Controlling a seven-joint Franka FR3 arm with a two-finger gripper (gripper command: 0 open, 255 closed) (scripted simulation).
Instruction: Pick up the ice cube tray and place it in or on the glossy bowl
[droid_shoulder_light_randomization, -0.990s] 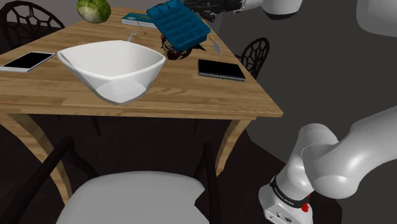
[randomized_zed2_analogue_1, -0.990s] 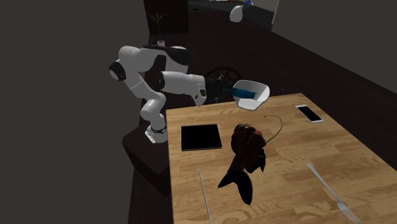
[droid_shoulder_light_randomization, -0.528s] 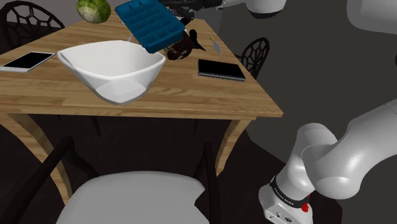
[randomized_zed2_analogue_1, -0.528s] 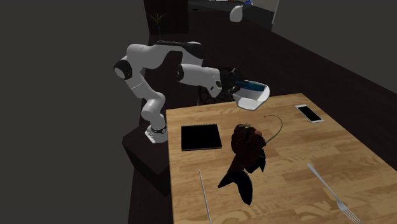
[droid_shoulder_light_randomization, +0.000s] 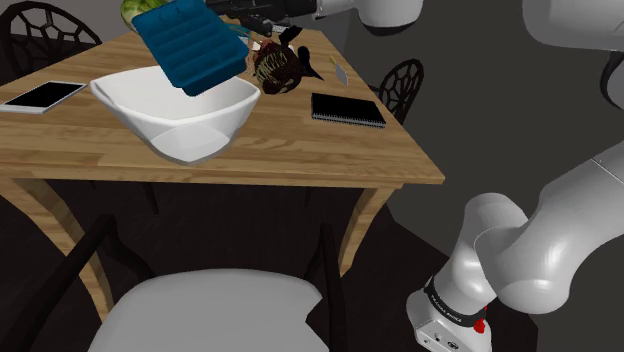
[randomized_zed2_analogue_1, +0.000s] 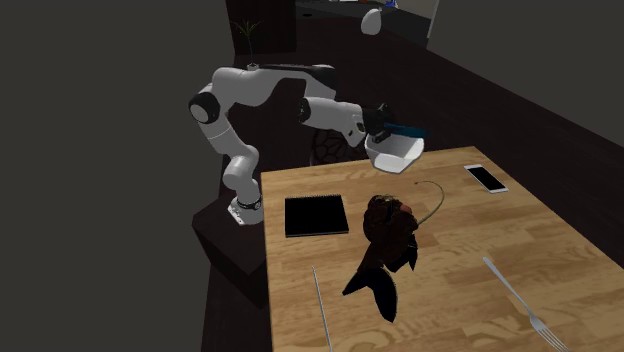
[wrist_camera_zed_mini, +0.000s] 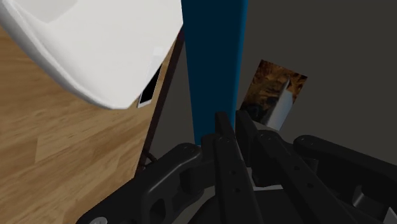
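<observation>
1. Fingers of your gripper are clenched on one edge of the blue ice cube tray, which rises straight up from between them.
2. Look at the shoulder view: the ice cube tray hangs in the air, steeply tilted, its ridged face toward the camera, over the far side of the white bowl.
3. Its lower corner overlaps the bowl's far rim there; you cannot tell whether they touch.
4. Your bowl sits on the wooden table, with a phone to the shoulder view's left of it.
5. Behind the bowl lies a dark brown object; a black notebook lies further to that view's right.
6. From the second exterior view, the gripper holds the ice cube tray just above the bowl at the table's far end.
</observation>
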